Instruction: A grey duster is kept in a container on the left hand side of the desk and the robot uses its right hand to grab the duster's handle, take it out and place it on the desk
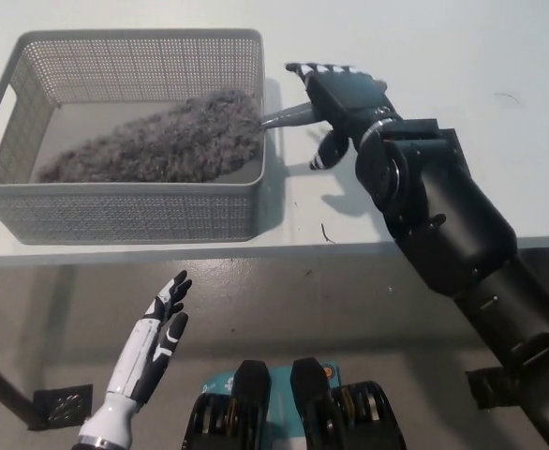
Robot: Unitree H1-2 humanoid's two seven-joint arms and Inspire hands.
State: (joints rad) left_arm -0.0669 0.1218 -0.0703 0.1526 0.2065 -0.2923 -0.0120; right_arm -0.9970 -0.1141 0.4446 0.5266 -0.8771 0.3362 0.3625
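Right robot hand (338,98) unclenched over duster (153,145) handle, not grasping; duster in basket (125,211). Left robot hand (157,333) released. No readable writing.

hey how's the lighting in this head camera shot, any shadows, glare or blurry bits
Head view: even, soft light on the pale desk, no glare; the right hand casts a faint shadow on the desk beside the basket; the duster looks slightly blurred; the floor below is dimmer, where the left hand rests open.

Black right arm (443,225) (bulky, jointed)
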